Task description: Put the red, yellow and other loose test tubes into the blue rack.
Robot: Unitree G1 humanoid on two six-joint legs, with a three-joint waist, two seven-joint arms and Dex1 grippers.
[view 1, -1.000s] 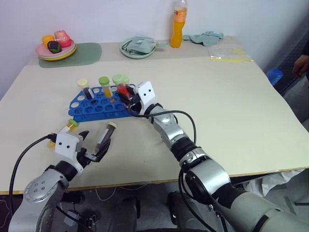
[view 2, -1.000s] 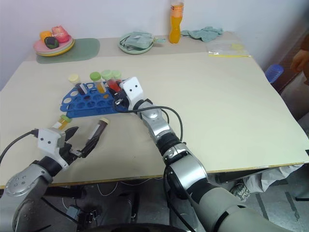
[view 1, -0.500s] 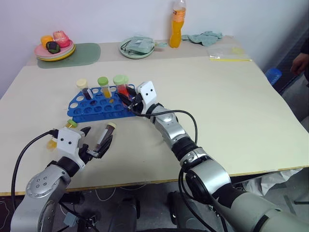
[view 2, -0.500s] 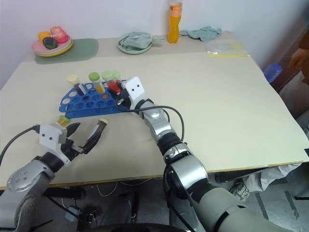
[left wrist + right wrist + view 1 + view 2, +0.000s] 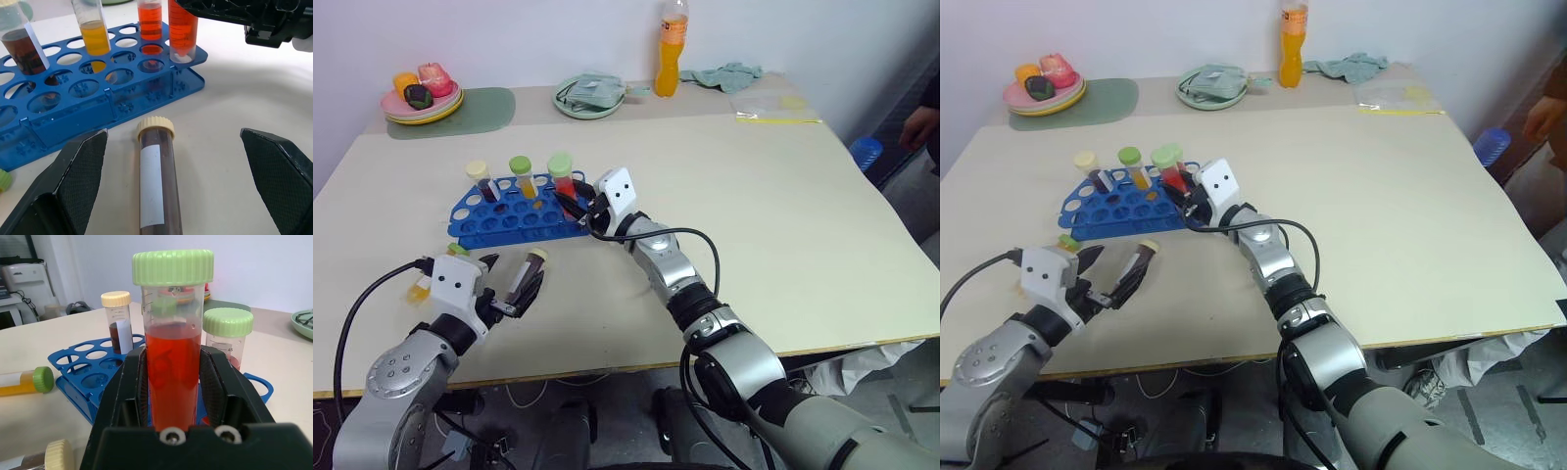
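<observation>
light: bright, even, diffuse | shadows: soft, short under blue rack point(image 5: 514, 211) on table point(image 5: 783, 225) | glare: none | blur: right wrist foreground soft, background defocused

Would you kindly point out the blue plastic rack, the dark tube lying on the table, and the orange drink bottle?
Blue plastic rack point(image 5: 499, 224), left eye view, front wall.
Dark cream-capped tube point(image 5: 155, 198), left wrist view, white label.
Orange drink bottle point(image 5: 672, 66), left eye view, body.

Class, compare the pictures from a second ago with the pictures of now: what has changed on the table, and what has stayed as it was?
Nothing visibly changed. The right gripper stays shut on the red test tube at the blue rack. The left gripper still waits open around the dark test tube lying on the table.
</observation>
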